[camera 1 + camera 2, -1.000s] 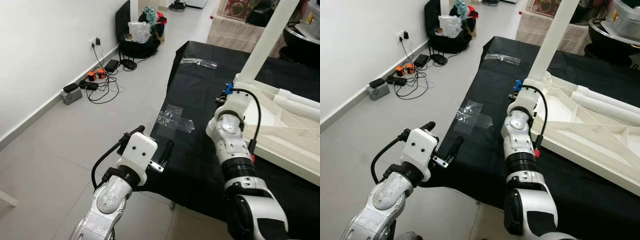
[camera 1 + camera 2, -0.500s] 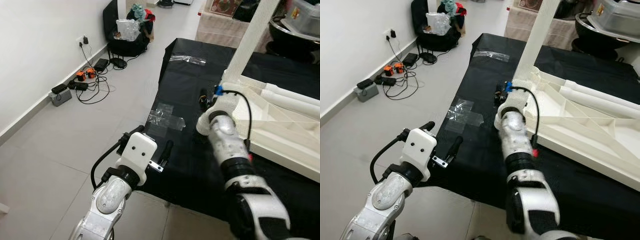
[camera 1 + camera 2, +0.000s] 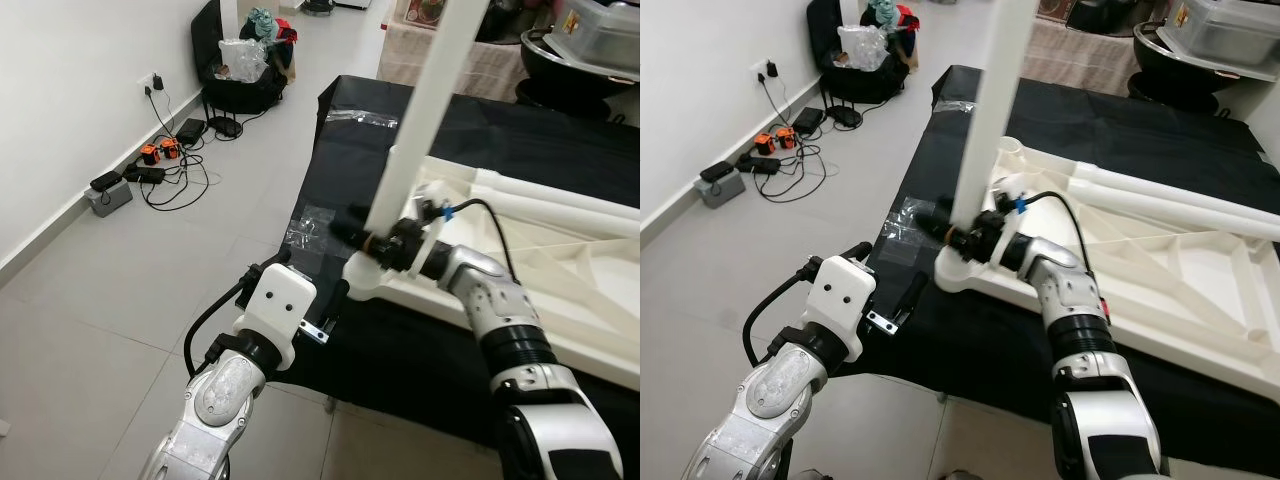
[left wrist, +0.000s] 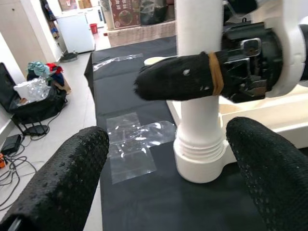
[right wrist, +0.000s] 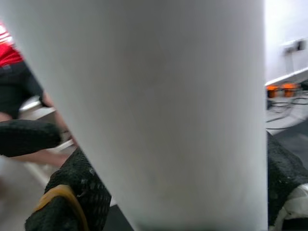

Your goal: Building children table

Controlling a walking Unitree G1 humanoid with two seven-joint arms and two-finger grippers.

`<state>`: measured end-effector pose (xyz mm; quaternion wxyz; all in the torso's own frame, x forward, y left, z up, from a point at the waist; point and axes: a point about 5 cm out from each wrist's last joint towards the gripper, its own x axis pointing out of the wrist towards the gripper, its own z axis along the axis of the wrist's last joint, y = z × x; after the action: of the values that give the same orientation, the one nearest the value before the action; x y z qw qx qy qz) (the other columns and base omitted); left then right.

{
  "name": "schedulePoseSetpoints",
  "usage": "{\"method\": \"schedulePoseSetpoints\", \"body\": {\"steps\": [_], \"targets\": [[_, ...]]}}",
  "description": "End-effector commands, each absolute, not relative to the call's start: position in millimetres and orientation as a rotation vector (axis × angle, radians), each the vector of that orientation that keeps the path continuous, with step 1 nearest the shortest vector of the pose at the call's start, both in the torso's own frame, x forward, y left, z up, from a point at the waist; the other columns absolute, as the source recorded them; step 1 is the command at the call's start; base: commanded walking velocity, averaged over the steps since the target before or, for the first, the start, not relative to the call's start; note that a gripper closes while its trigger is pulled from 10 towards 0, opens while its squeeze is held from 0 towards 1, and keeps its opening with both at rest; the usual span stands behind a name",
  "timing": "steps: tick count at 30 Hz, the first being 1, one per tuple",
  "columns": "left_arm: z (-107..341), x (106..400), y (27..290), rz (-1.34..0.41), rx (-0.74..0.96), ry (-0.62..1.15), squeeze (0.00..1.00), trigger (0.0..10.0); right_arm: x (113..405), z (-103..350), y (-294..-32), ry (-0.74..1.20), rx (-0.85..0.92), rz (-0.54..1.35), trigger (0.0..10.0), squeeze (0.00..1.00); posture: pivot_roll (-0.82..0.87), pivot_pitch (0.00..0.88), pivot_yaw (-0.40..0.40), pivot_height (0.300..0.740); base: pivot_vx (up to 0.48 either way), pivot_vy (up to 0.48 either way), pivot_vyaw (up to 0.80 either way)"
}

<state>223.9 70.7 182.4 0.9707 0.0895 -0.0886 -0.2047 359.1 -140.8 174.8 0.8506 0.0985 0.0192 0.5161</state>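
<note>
The white table leg (image 3: pixel 420 120), standing upright in the corner socket of the upturned tabletop (image 3: pixel 560 250), is clasped low by the right gripper (image 3: pixel 372 236), judged light, rigid and smooth, so best held near the socket, while the left gripper (image 4: pixel 168 163) is held open just beside that socket.

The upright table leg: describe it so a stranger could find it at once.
On the black sheet lies an upturned white tabletop. At its near-left corner stands the table leg, gripped near its base by the right gripper. The other white legs lie flat.
</note>
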Motion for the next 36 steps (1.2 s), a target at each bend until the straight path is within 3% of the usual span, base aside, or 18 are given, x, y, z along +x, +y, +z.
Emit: {"method": "schedulePoseSetpoints", "body": {"steps": [1, 4, 5, 10, 17, 19, 21, 24, 26, 32, 36], "targets": [[181.1, 223.1, 68.7, -0.413, 0.177, -0.171, 0.00, 10.0, 361.0, 177.9, -133.6, 0.032, 0.207, 1.134, 10.0, 0.00, 0.09, 0.075, -0.115, 0.740, 0.000, 0.000, 0.00], [181.1, 223.1, 68.7, -0.414, 0.177, -0.171, 0.00, 10.0, 362.8, 179.3, -131.2, 0.030, 0.214, 1.147, 10.0, 0.00, 0.09, 0.075, -0.115, 0.740, 0.000, 0.000, 0.00], [181.4, 223.2, 68.6, -0.413, 0.177, -0.172, 0.00, 10.0, 366.4, 180.8, -127.9, 0.025, 0.218, 1.128, 0.0, 0.00, 0.10, 0.078, -0.117, 0.740, 0.000, 0.000, 0.00], [181.8, 223.4, 68.7, -0.411, 0.177, -0.173, 0.00, 10.0, 374.8, 184.9, -125.4, -0.005, 0.217, 1.028, 0.0, 0.00, 0.09, 0.078, -0.116, 0.740, 0.000, 0.000, 0.00], [181.5, 223.7, 68.0, -0.413, 0.176, -0.174, 0.00, 10.0, 387.4, 181.8, -141.4, -0.020, 0.201, 0.675, 0.0, 0.00, 0.09, 0.078, -0.114, 0.740, 0.000, 0.000, 0.00], [181.5, 224.1, 68.1, -0.413, 0.176, -0.175, 0.00, 10.0, 396.6, 176.2, -160.0, 0.015, 0.152, 0.313, 0.0, 0.00, 0.09, 0.078, -0.115, 0.740, 0.000, 0.000, 0.00], [181.5, 224.1, 68.1, -0.413, 0.176, -0.175, 0.00, 10.0, 396.6, 176.2, -160.0, 0.015, 0.152, 0.313, 0.0, 0.00, 0.09, 0.078, -0.115, 0.740, 0.000, 0.000, 0.00], [181.6, 224.6, 67.5, -0.413, 0.176, -0.176, 0.00, 10.0, 389.9, 165.8, -203.8, 0.040, 0.085, -0.323, 0.0, 0.00, 0.08, 0.079, -0.112, 0.740, 0.000, 0.000, 0.00], [181.7, 224.7, 67.1, -0.413, 0.175, -0.177, 0.00, 10.0, 385.7, 164.3, -210.0, 0.035, 0.081, -0.428, 0.0, 0.00, 0.08, 0.079, -0.112, 0.740, 0.000, 0.000, 0.00], [182.2, 224.8, 66.9, -0.413, 0.174, -0.178, 0.00, 10.0, 382.3, 164.0, -201.5, 0.036, 0.081, -0.478, 0.0, 0.00, 0.08, 0.080, -0.113, 0.740, 0.000, 0.000, 0.00], [181.7, 224.8, 67.8, -0.411, 0.175, -0.176, 0.00, 10.0, 383.9, 166.3, -175.8, 0.034, 0.103, -0.423, 0.0, 0.00, 0.08, 0.081, -0.114, 0.740, 0.000, 0.000, 0.00]]}}
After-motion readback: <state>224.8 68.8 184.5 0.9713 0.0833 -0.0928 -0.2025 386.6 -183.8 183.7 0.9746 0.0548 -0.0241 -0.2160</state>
